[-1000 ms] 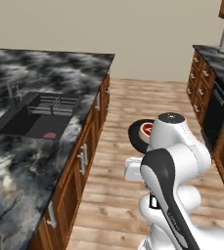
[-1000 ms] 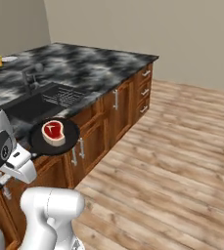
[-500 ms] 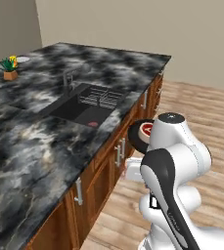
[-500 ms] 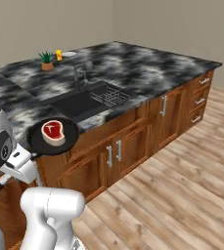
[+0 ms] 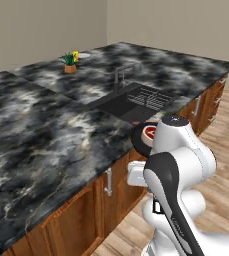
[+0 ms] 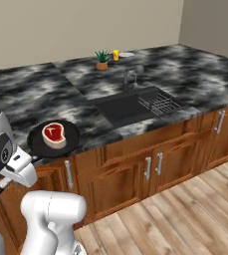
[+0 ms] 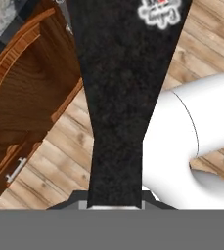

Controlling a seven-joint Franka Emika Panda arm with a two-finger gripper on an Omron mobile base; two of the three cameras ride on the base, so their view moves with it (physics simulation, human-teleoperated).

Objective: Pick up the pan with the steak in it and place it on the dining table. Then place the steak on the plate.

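Gripper: fingertips visible at the bottom of the hand view on either side of the pan handle (image 7: 118,122), which runs up the middle of the frame from the bottom edge; the fingers are clamped on it.
Pan handle: black, broad at the top of the hand view and narrowing toward the bottom, where a silvery tip shows; a small white and red mark sits near its upper end.
Pan (image 6: 53,141): round, black, level, held off the arm's wrist; in the right base view it overlaps the front edge of the stone top, just beside the white arm link at the left edge. In the left base view the pan (image 5: 142,137) is partly hidden behind the white joint, at the near edge of the top.
Steak (image 6: 55,134): red centre with a pale rim, lying flat inside the pan, roughly central; also seen as a red patch in the left base view (image 5: 150,133).
Dining table (image 6: 46,99): dark marbled stone top over brown wooden cabinets with silver handles; it lies directly ahead of the pan.
Sink (image 6: 135,104): black basin set into the top, right of the pan, with a wire rack (image 6: 158,103) in its right half and a faucet (image 6: 131,75) behind it.
Potted plant (image 6: 102,59): small, at the far edge of the top, well apart from the pan.
Yellow item (image 6: 116,54): just beside the plant.
Plate (image 6: 127,54): pale and flat, just beyond the yellow item.
Floor (image 6: 185,219): light wooden planks.
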